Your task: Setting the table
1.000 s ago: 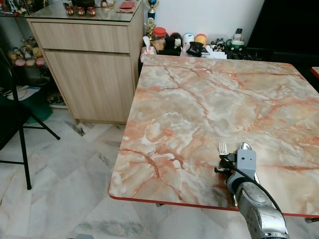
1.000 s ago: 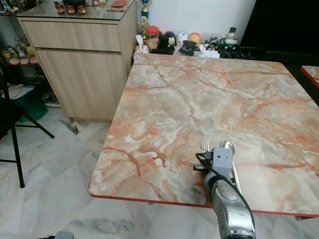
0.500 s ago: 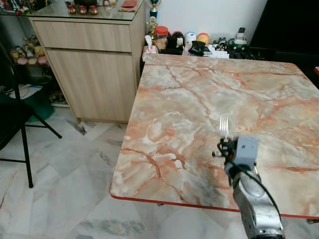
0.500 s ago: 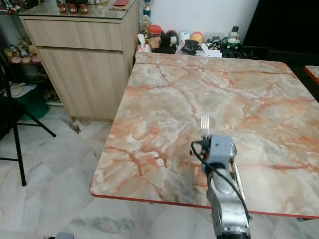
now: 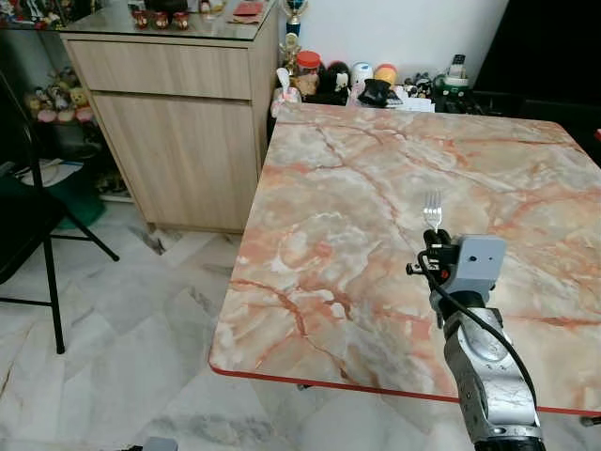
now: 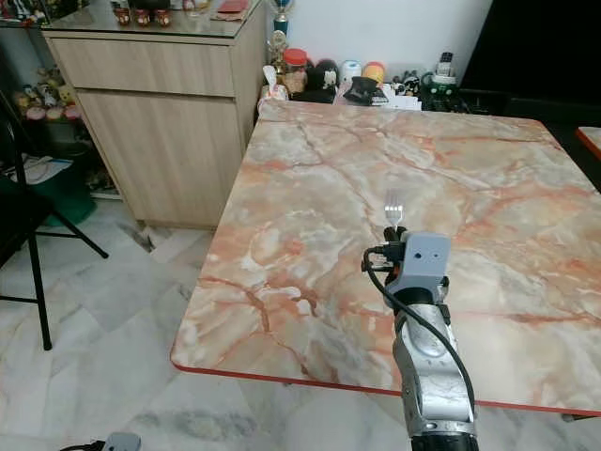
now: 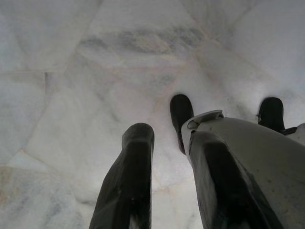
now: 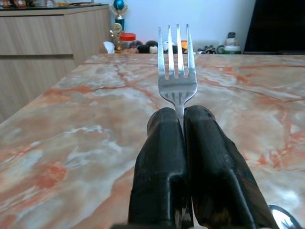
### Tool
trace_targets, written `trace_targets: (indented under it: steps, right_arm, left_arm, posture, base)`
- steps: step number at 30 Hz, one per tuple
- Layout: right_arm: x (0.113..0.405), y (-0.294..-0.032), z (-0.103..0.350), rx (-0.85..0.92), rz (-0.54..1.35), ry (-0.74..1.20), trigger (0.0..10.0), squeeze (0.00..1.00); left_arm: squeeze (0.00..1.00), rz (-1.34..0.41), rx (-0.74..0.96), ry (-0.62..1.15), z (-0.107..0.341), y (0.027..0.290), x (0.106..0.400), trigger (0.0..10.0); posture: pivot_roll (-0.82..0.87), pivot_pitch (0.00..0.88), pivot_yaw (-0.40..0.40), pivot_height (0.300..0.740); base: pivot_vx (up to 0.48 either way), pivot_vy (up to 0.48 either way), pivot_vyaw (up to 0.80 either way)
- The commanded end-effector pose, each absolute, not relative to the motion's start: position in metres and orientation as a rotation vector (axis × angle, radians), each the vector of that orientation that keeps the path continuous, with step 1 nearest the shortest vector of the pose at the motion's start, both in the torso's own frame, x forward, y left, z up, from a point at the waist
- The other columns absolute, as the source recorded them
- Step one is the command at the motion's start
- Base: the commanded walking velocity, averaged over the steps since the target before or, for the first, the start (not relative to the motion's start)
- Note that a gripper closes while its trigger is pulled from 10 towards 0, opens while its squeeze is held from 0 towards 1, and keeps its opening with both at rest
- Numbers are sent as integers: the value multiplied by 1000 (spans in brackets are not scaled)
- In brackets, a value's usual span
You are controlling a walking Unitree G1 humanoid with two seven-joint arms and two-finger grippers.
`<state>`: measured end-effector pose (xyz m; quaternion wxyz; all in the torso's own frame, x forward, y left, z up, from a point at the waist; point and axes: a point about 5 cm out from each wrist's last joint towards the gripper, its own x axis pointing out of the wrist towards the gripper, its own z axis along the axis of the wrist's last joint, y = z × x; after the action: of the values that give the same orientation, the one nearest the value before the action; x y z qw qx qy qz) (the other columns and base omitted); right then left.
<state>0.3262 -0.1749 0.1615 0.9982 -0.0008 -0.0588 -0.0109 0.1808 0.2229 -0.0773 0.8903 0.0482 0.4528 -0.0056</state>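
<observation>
Right pincer (image 8: pixel 177 143) has its two black fingers pressed together on the neck of a fork (image 8: pixel 177 62), tines pointing up and away over the worktop (image 5: pixel 357 188). A second ago the fork lay low beside a spoon near the front edge; now the arm has lifted it off the marble and carried it a little further in, so the pick-up looks done and the placing is what remains. A glint of the spoon (image 8: pixel 286 217) shows on the marble just under the wrist, still lying where it was, I'd guess waiting its turn. Left pincer (image 7: pixel 162 157) hangs idle down by the tiled floor (image 7: pixel 71 71), fingers apart, holding nothing. Further off, the marble top is bare right across. Past its far edge sit jars and small toys (image 5: pixel 347 80) against the wall, and a wooden cabinet (image 5: pixel 178 122) stands to the left
</observation>
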Motion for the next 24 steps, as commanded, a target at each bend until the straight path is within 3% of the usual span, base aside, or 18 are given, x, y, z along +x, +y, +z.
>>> trace_targets:
  steps: [1, 15, 24]
  right_arm:
    - [326, -178, 165, -10, -35, -140, 10000, 0]
    - [320, -181, 173, 13, -47, -197, 10000, 0]
    - [328, -181, 188, 2, -26, -248, 10000, 0]
  left_arm:
    - [0, -5, 104, 993, -83, 222, 171, 10000]
    - [0, 40, 104, 994, -83, 237, 162, 10000]
    - [0, 43, 99, 968, -81, 236, 166, 10000]
  posture:
    - [54, 60, -21, 740]
    - [43, 71, -19, 740]
    - [27, 33, -33, 740]
  base:
    - [0, 0, 0]
    - [0, 0, 0]
    - [0, 0, 0]
